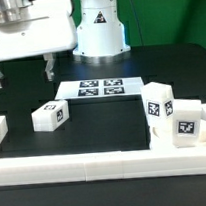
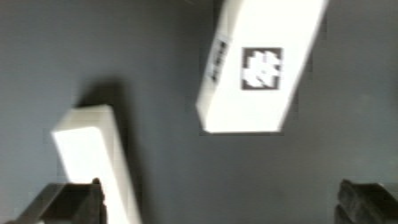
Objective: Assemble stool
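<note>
While the tool (image 1: 23,73) hangs released and empty, a stool leg (image 1: 50,115) lies on the black table (image 1: 103,129) before a green wall (image 1: 170,25).

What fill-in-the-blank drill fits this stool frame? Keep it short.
1. The hand is ___, with nothing between its fingers.
2. The marker board shows ___ tags.
3. In the exterior view, one leg lies alone on the table, on that view's ___ side of the marker board.

Missing words: open; four; left.
</note>
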Tool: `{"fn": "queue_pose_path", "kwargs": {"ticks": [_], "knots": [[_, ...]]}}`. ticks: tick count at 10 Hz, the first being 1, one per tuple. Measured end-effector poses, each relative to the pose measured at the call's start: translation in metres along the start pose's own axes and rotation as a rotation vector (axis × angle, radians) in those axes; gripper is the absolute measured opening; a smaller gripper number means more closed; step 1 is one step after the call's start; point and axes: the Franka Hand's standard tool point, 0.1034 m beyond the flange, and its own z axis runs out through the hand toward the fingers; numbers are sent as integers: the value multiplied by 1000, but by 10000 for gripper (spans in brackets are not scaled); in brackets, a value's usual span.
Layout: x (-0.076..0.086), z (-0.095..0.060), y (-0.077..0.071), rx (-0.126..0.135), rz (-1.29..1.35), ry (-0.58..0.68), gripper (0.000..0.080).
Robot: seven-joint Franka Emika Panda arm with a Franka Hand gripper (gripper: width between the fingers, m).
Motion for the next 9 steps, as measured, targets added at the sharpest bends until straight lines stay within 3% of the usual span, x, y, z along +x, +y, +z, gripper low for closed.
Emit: {"fn": "queue_pose_path", "kwargs": {"ticks": [2, 3, 5, 6, 9], "knots": [[-1, 1, -4, 11, -6, -17, 648], [-6, 2, -9, 33, 0, -67, 648], [-8, -1, -16, 102, 83, -234, 648], [-11, -4, -14, 151, 119, -362, 648], [-10, -1, -23, 226, 103, -551, 648]]}}
